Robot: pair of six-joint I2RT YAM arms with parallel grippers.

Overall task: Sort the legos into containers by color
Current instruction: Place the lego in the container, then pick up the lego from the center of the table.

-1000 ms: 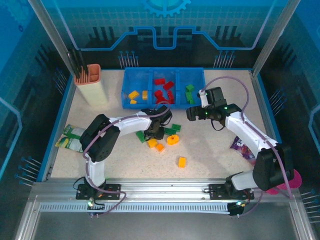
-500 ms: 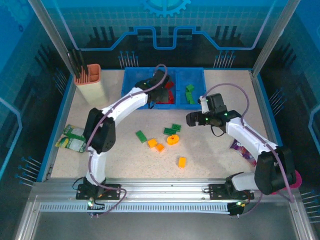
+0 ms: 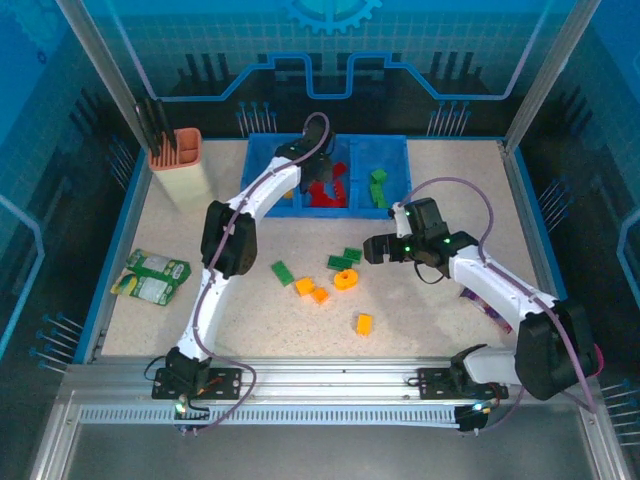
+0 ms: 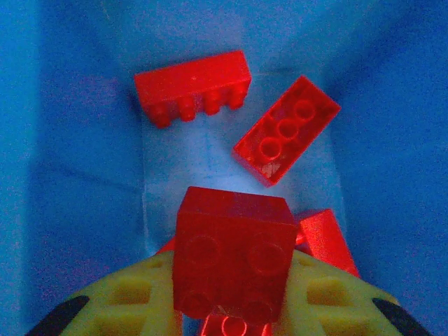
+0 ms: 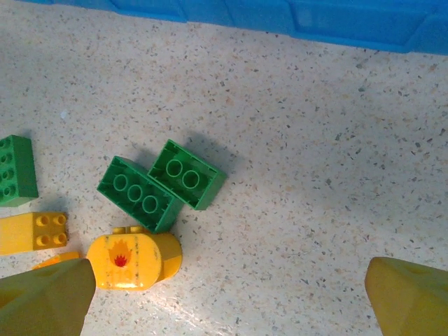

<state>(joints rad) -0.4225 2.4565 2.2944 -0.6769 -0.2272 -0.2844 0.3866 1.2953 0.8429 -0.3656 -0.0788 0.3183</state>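
Observation:
My left gripper [image 3: 318, 182] hangs over the middle compartment of the blue tray [image 3: 392, 142]. It is shut on a red lego [image 4: 232, 252], gripped between its yellow fingers [image 4: 126, 297]. Below it lie other red legos [image 4: 192, 85] on the compartment floor [image 4: 91, 140]. Green legos [image 3: 379, 188] sit in the right compartment. My right gripper [image 3: 374, 248] stands open low over the table beside the loose pile. In its wrist view two green legos [image 5: 135, 193] touch each other, with a round yellow piece [image 5: 134, 260] just in front. An orange lego [image 3: 364, 323] lies alone nearer the arms.
A tan cup with an orange rim [image 3: 180, 165] stands left of the tray. A green snack packet [image 3: 150, 275] lies at the left edge, and a purple packet [image 3: 480, 297] lies under the right arm. The tray's near wall [image 5: 280, 17] runs across the top of the right wrist view.
My left arm has swung from the loose pile up to the tray's middle compartment, carrying the red lego. The right gripper has come down and left towards the pile, staying open.

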